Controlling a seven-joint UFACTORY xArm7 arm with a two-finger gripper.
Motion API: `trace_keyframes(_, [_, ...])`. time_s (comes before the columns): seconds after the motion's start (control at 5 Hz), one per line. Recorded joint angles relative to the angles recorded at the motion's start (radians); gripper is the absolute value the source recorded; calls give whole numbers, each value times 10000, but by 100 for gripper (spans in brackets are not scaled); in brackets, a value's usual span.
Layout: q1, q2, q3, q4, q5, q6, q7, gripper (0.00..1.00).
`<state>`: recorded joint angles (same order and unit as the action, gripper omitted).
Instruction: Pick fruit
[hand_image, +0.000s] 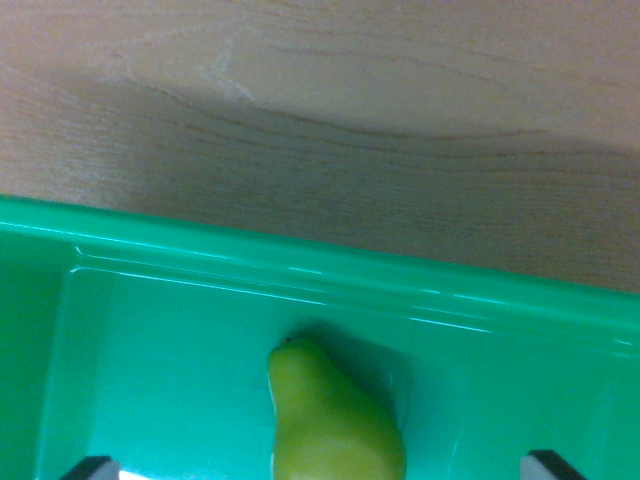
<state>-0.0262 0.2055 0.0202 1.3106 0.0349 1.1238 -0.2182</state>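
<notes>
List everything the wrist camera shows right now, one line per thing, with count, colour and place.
pear: one, yellow-green, lying in the tray near its far wall, narrow end toward that wall, cut off by the bottom edge of the view.
tray: one, bright green plastic, filling the lower half of the view, its rim running across from the wrist view's left to right.
table: one, light wood grain, upper half of the view beyond the tray, partly in shadow.
fingertips: two dark tips at the bottom edge, one on each side of the pear, apart from it; the other shows at.
</notes>
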Motion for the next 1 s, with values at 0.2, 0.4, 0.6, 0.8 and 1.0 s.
trace_keyframes(0.2, [0, 0, 0, 0, 0, 0, 0, 0])
trace_keyframes(0.4, [-21, 148, 2, -314, -4, -461, -298, 0])
trace_keyframes(0.6, [-21, 148, 2, -314, -4, -461, -298, 0])
trace_keyframes(0.8, [-43, 301, 3, -637, -8, -935, -605, 0])
trace_keyframes(1.0, [-43, 301, 3, -637, -8, -935, -605, 0])
